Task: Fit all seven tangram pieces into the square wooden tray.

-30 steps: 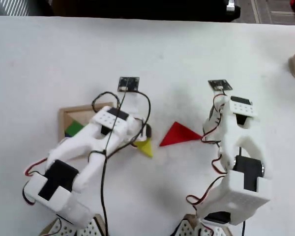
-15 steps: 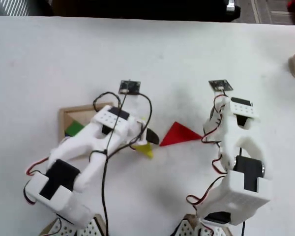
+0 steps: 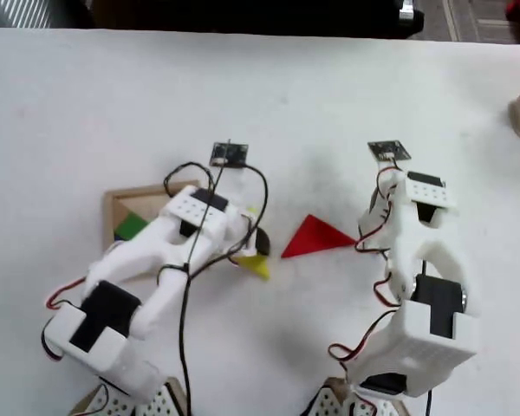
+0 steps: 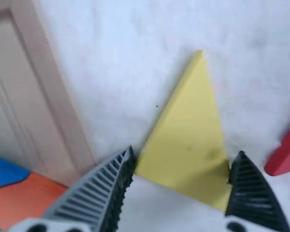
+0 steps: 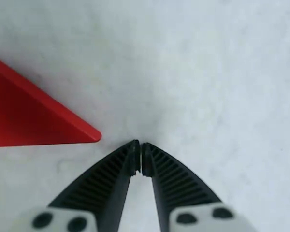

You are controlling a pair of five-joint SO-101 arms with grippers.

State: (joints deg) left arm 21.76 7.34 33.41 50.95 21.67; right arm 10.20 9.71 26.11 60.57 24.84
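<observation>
While the square wooden tray [image 3: 120, 202] is holding just green [image 3: 130, 228], blue [image 4: 2, 171] and orange [image 4: 24, 203] pieces, the left end effector [image 4: 181, 179] is sitting jaws-apart astride the yellow triangle [image 4: 188, 140] on the bench [image 3: 329, 104]. The red triangle [image 3: 316, 236] is lying loose, and the right end effector [image 5: 137, 157] is pinched together, empty, beside its tip. Plenty left, I reckon.

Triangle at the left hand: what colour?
Yellow. The triangle shows best in the left wrist view, between the fingers of the open left hand.

White arms [image 3: 147, 251] with black motors [image 3: 104, 314], black and red cables [image 3: 184, 321], ribbed dark hands [image 5: 137, 147].
</observation>
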